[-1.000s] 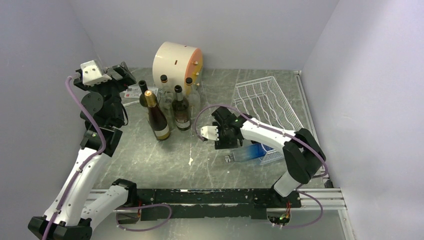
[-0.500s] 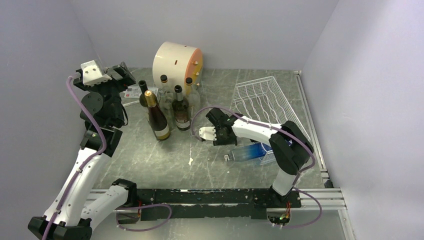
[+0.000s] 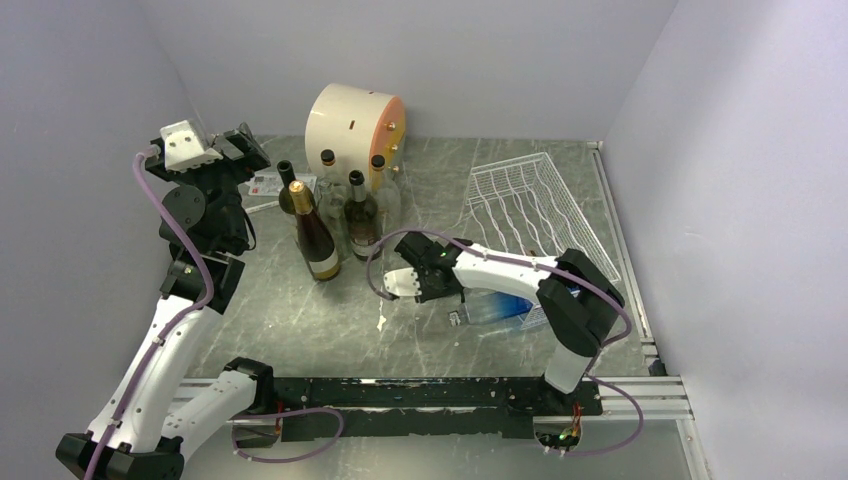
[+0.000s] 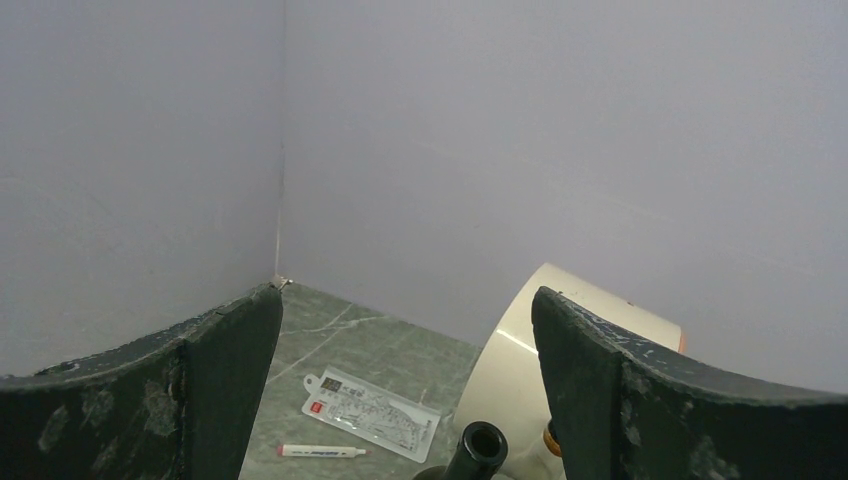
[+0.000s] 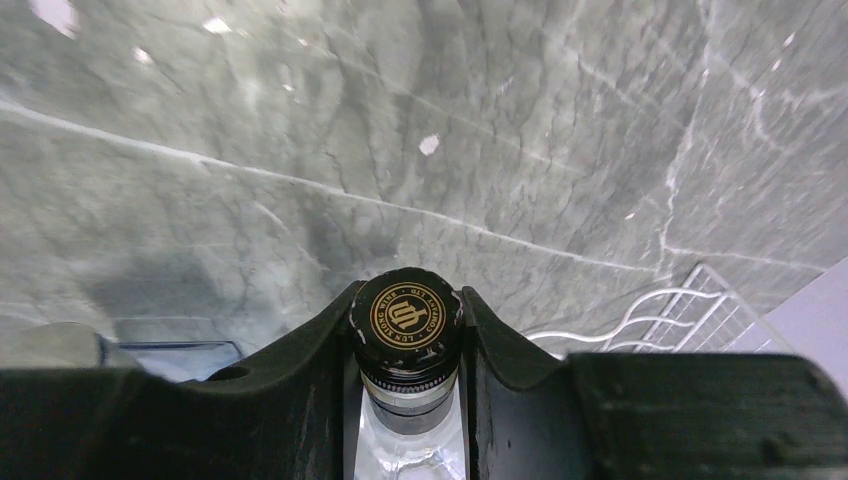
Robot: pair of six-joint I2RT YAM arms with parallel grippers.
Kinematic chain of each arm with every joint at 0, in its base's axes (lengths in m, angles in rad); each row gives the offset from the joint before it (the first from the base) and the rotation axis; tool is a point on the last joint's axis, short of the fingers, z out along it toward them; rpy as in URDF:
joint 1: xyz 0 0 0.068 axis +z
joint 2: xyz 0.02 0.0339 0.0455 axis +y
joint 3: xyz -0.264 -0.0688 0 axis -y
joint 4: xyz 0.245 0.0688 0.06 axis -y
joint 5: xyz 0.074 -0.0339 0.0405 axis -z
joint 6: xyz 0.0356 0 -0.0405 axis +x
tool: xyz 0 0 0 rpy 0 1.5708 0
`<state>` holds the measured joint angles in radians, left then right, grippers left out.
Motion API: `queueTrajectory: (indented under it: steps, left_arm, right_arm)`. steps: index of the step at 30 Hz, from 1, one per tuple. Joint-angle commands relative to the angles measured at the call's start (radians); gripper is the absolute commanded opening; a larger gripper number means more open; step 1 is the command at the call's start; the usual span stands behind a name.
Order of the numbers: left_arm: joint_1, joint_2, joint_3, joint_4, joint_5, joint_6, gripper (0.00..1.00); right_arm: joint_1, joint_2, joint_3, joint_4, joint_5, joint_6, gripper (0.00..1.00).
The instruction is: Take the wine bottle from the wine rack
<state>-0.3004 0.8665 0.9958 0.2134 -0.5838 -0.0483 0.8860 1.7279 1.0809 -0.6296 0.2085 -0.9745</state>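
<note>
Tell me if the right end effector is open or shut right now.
Shut on the wine bottle: in the right wrist view, the right end effector has both fingers pressed against its black, gold-printed cap.

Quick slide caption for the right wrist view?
Right pincer shut on the black-capped neck of a wine bottle above the marble table, wine rack corner at lower right.

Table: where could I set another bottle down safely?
Most bare table lies in front of the standing bottles, toward the near rail. A smaller patch lies between the drum and the wine rack. Crowded: around the bottles and the rack's near corner, by the blue bottle.
</note>
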Motion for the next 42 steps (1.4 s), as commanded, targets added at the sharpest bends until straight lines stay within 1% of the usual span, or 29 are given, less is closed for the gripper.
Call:
queueTrajectory:
  steps: [1,5,14,18,22,29,34,38,41,42]
  left_arm:
    - [-0.006,-0.006,0.006,0.035,-0.021,0.018,0.98]
    - [-0.006,0.000,0.004,0.035,-0.016,0.017,0.98]
    - [-0.012,0.002,-0.003,0.046,-0.032,0.032,0.98]
    - [-0.022,0.014,-0.002,0.046,-0.030,0.034,0.98]
    - [-0.037,0.025,-0.002,0.049,-0.038,0.045,0.98]
    - [-0.046,0.023,-0.006,0.060,-0.052,0.062,0.98]
    - [-0.048,0.026,-0.007,0.059,-0.052,0.062,0.98]
    - [-0.051,0.027,-0.005,0.057,-0.053,0.062,0.98]
    - [-0.055,0.023,-0.009,0.063,-0.058,0.068,0.98]
    - [-0.057,0.022,-0.010,0.067,-0.061,0.071,0.98]
  right_arm:
    - [0.067,-0.046,0.049,0.014,0.033,0.000,0.05]
    - [0.106,-0.046,0.089,0.037,-0.001,0.025,0.00]
    - [0.191,-0.041,0.199,0.069,-0.008,0.123,0.00]
    - [0.229,-0.077,0.236,0.100,-0.021,0.167,0.00]
    - [0.243,-0.151,0.252,0.143,-0.065,0.197,0.00]
    - [0.244,-0.322,0.201,0.298,-0.150,0.246,0.00]
    - [0.238,-0.407,0.125,0.494,-0.219,0.336,0.00]
    - [0.214,-0.430,0.071,0.676,-0.312,0.449,0.00]
    - [0.195,-0.416,0.060,0.748,-0.355,0.505,0.00]
    - [0.193,-0.397,0.076,0.737,-0.350,0.512,0.00]
